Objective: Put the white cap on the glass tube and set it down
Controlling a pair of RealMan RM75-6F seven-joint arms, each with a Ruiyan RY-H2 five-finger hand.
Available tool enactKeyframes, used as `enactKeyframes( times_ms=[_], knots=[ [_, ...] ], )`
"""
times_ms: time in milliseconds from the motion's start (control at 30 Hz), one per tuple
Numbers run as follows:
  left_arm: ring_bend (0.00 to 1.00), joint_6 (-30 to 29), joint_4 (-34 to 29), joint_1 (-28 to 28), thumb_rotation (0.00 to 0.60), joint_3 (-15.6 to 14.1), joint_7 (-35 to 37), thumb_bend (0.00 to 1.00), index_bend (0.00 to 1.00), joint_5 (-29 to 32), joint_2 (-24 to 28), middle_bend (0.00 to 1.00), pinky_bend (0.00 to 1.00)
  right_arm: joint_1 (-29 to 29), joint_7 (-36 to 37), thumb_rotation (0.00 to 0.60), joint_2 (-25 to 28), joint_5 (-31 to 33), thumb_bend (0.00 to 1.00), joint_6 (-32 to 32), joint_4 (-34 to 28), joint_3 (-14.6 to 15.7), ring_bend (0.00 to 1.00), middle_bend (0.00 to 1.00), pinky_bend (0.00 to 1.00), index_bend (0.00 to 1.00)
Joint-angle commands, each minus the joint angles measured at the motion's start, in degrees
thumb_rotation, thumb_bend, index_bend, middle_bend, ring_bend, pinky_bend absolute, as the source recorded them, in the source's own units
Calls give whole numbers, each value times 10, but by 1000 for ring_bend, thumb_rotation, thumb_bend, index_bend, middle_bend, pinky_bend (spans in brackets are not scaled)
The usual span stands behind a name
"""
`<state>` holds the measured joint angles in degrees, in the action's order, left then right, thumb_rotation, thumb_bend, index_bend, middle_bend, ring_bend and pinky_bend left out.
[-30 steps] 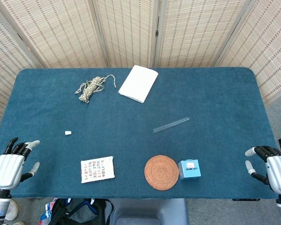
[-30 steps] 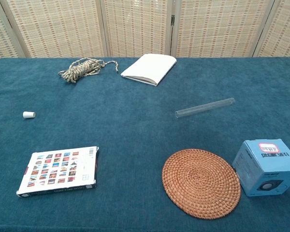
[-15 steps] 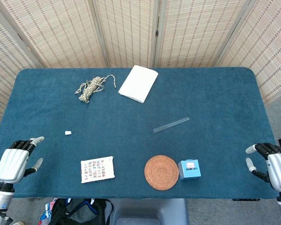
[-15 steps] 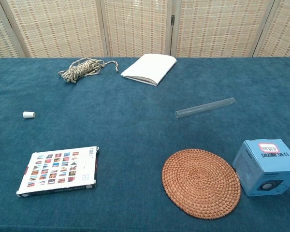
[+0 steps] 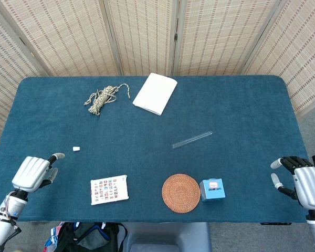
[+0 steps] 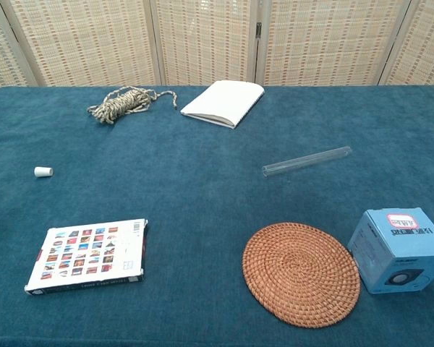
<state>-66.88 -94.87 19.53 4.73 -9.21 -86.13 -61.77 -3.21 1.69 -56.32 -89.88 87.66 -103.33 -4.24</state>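
I see the small white cap (image 5: pixel 76 148) lying near the left edge of the blue tabletop (image 5: pixel 241 105), well apart from the clear glass tube (image 5: pixel 192 139), which lies flat toward the middle right. My left hand (image 5: pixel 34 172) hovers at the front left corner, released and holding nothing. My right hand (image 5: pixel 300 181), at the front right edge, is also released.

Blue box (image 6: pixel 399 249) cut by the chest view's right edge; its label print is too small to read
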Motion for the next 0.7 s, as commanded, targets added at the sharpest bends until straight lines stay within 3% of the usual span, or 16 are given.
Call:
enactKeyframes(
  times_ms=[33,200,267,700],
  knots=[
    [995,59,6,31,576,-2,-6,547,276,32,1,993,1000,-1,0,600,0,2,353,-2,0,0,371,464,404,470],
    [1000,157,0,75,147,3,-37,586,183,111,6,1000,1000,-3,0,600,-2,5,353,-5,0,0,371,464,403,470],
    [1000,187,4,91,81,6,-49,592,166,143,5,1000,1000,-3,0,600,-3,5,353,-6,2,0,371,464,404,470],
    [1000,270,85,164,71,1,-109,611,161,289,-44,1000,1000,-5,2,600,-4,11,353,-9,5,1,371,465,404,470]
  ],
)
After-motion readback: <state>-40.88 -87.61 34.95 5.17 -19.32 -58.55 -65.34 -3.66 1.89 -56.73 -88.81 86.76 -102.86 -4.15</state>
